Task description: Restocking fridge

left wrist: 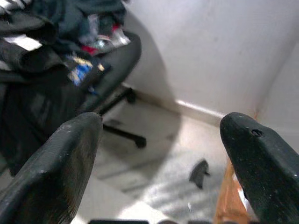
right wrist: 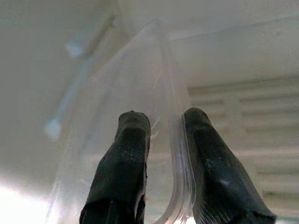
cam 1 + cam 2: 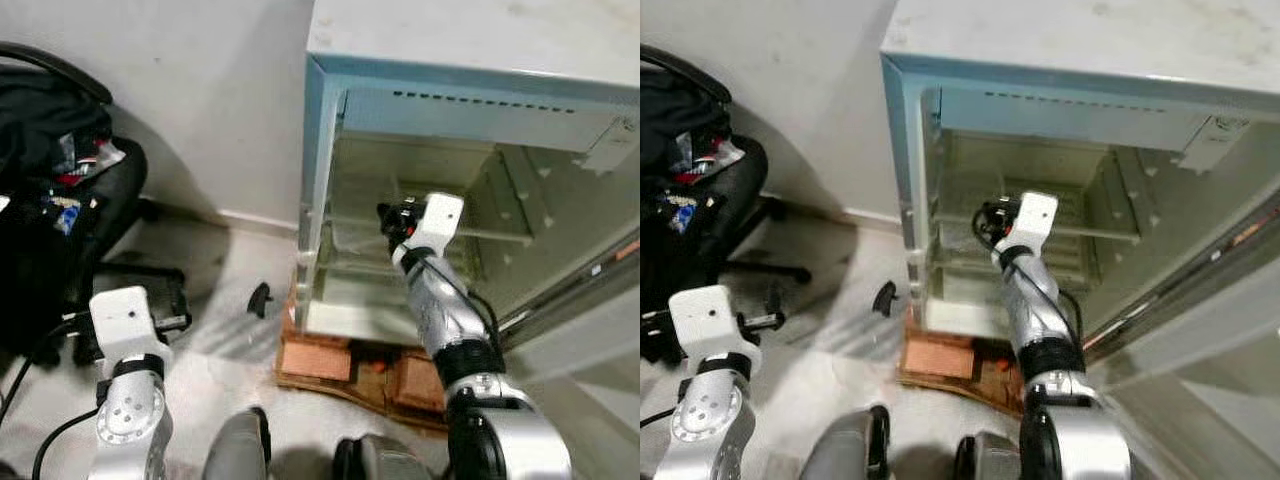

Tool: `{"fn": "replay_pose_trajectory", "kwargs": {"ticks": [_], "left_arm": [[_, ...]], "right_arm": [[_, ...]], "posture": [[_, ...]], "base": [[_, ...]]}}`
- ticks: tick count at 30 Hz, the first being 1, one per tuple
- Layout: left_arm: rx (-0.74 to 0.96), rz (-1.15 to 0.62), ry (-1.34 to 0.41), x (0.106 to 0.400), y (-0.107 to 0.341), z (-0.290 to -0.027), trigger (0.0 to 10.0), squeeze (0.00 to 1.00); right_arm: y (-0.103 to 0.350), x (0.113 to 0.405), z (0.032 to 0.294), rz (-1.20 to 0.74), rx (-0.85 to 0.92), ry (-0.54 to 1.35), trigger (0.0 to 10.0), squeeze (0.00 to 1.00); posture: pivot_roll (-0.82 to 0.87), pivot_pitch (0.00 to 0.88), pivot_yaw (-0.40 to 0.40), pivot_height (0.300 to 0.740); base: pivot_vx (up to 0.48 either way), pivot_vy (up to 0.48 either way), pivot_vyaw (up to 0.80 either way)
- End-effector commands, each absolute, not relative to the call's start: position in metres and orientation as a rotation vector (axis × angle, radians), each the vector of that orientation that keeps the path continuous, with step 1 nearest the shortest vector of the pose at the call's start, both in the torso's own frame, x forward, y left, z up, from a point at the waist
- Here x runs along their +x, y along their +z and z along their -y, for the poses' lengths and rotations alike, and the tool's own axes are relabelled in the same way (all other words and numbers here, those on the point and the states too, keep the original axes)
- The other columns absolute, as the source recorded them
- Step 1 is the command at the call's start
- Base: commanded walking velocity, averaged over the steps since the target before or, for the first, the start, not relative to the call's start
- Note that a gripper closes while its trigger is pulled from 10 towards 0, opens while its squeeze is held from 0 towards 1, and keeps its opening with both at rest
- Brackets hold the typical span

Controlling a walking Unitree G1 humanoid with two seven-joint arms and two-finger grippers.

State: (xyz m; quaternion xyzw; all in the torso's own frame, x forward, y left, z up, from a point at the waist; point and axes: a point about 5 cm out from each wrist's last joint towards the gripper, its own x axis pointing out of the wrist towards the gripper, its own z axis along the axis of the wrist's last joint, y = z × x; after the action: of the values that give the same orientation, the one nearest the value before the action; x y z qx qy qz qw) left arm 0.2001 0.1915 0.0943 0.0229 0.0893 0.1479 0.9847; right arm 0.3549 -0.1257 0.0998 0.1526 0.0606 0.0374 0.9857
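Note:
A small white fridge (image 3: 450,40) stands open in front of me, its clear shelves (image 3: 350,255) bare. My right arm reaches into it at mid height. The right gripper (image 2: 164,116), also seen at its spot inside the fridge (image 3: 390,225), is shut on the rim of a clear plastic tray (image 2: 176,158), one black finger (image 2: 126,154) on each side of the rim. My left gripper (image 1: 161,123) hangs low on the left, open and holding nothing, its fingers over the floor near the wall.
The fridge rests on reddish bricks (image 3: 320,355). Its door (image 3: 590,290) swings out at the right. A black office chair (image 3: 60,190) piled with clothes stands at the left. A small black piece (image 3: 260,298) lies on the floor.

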Motion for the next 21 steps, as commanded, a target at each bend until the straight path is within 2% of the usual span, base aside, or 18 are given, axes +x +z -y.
{"fn": "replay_pose_trajectory", "kwargs": {"ticks": [1, 3, 10, 13, 14, 15, 21], "left_arm": [[0.042, -0.191, 0.287, 0.194, 0.097, -0.189, 10.0, 0.00], [0.049, -0.210, 0.295, 0.186, 0.101, -0.187, 10.0, 0.00], [0.053, -0.226, 0.326, 0.175, 0.107, -0.189, 10.0, 0.00], [0.057, -0.235, 0.337, 0.171, 0.107, -0.191, 10.0, 0.00], [0.058, -0.237, 0.341, 0.170, 0.107, -0.191, 10.0, 0.00], [0.056, -0.241, 0.344, 0.170, 0.107, -0.191, 10.0, 0.00], [0.050, -0.250, 0.343, 0.171, 0.108, -0.187, 10.0, 0.00]], "right_arm": [[0.093, 0.357, 0.127, -0.164, 0.327, 0.038, 10.0, 0.00], [0.101, 0.369, 0.124, -0.173, 0.358, -0.001, 10.0, 0.00], [0.117, 0.383, 0.118, -0.176, 0.396, -0.050, 10.0, 0.00], [0.125, 0.388, 0.112, -0.196, 0.478, -0.062, 10.0, 0.00], [0.127, 0.389, 0.110, -0.195, 0.504, -0.060, 10.0, 0.54], [0.130, 0.390, 0.108, -0.191, 0.537, -0.053, 10.0, 1.00], [0.137, 0.394, 0.095, -0.190, 0.737, -0.002, 10.0, 1.00]], "posture": [[0.28, 0.295, -0.077, 0.740], [0.31, 0.317, -0.092, 0.740], [0.33, 0.338, -0.118, 0.740], [0.33, 0.348, -0.125, 0.740], [0.33, 0.349, -0.126, 0.740], [0.33, 0.349, -0.126, 0.740], [0.33, 0.341, -0.135, 0.740]], "base": [[0.000, 0.000, 0.00], [0.000, 0.000, 0.00], [0.000, 0.000, 0.00], [0.000, 0.000, 0.00], [0.000, 0.000, 0.00], [0.000, 0.000, 0.00], [0.000, 0.000, 0.00]]}}
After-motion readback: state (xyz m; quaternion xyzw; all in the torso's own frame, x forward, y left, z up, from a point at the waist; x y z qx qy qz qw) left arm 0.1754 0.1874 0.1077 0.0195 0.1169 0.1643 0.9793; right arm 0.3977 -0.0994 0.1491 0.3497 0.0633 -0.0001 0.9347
